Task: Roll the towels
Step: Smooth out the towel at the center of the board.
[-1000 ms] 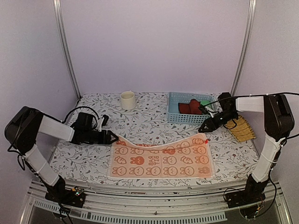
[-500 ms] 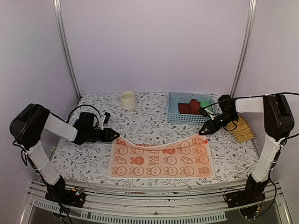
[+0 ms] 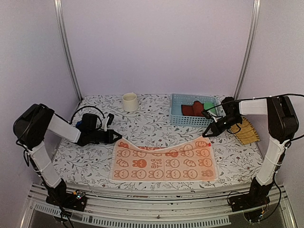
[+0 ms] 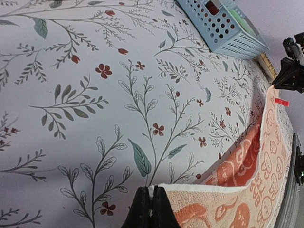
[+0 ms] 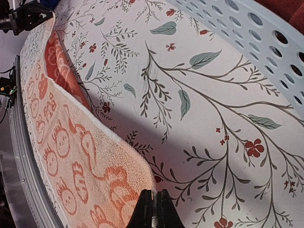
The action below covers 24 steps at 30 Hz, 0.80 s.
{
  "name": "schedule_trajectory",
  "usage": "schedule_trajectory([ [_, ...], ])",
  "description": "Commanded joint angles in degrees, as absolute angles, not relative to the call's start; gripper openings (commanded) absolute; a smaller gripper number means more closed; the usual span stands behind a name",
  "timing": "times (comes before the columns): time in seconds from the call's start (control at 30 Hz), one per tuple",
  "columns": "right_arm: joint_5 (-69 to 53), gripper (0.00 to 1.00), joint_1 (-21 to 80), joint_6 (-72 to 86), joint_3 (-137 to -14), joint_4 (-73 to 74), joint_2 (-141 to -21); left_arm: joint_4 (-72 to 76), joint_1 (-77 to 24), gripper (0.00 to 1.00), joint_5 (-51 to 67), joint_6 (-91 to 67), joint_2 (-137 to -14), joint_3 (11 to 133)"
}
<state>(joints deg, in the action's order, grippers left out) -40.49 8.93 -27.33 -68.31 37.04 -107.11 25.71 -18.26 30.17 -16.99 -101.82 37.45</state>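
An orange-salmon towel [image 3: 161, 164] with orange rabbit shapes lies spread on the flowered table, its near edge by the table's front. My left gripper [image 3: 115, 137] is shut on the towel's far left corner; in the left wrist view the black fingertips [image 4: 142, 209] pinch the white-edged corner of the towel [image 4: 223, 209]. My right gripper [image 3: 207, 134] is shut on the far right corner, and the right wrist view shows the towel [image 5: 71, 142] clamped in that gripper [image 5: 154, 206]. The far edge sags between the two held corners, a little off the table.
A light blue basket [image 3: 176, 114] at the back right holds a red roll [image 3: 191, 109] and a green roll [image 3: 209, 104]. A cream cup [image 3: 129, 101] stands at the back. A yellow woven piece [image 3: 247, 131] lies by the right arm.
Both grippers have gone from open to shut on the towel's far corners. The left gripper shifted slightly right and the right gripper dipped to its corner.
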Motion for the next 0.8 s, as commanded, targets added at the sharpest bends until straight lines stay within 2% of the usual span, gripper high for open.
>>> schedule_trajectory([
  [0.0, -40.9, 0.03, 8.3, -26.2, -68.9, 35.7, -107.5, 31.4, -18.3, 0.00, 25.6, -19.9, -97.6, 35.5],
  [0.13, -37.9, 0.03, 8.3, -24.2, -70.7, 32.5, -107.1, 34.5, -18.3, 0.00, 22.9, -23.6, -97.8, 36.1],
  [0.33, -29.3, 0.03, 8.3, -18.2, -72.2, 28.0, -109.4, 31.4, -18.4, 0.00, 13.4, -31.0, -102.1, 39.5],
  [0.43, -27.0, 0.08, 8.2, -16.4, -72.1, 27.2, -110.0, 27.8, -18.5, 0.00, 11.2, -33.1, -103.7, 41.3],
  [0.5, -25.2, 0.14, 8.2, -15.6, -71.5, 26.4, -109.3, 25.6, -19.0, 0.01, 9.7, -33.4, -103.5, 42.1],
  [0.53, -25.2, 0.20, 8.3, -15.7, -71.2, 26.1, -108.8, 23.9, -19.2, 0.10, 9.1, -33.0, -103.1, 42.6],
  [0.63, -25.7, 0.33, 8.3, -15.8, -70.3, 26.1, -107.0, 19.5, -20.7, 0.21, 6.0, -31.6, -100.8, 44.1],
  [0.77, -26.5, 0.39, 8.3, -16.9, -68.4, 27.6, -102.8, 11.1, -23.8, 0.34, 0.0, -30.6, -96.3, 46.6],
])
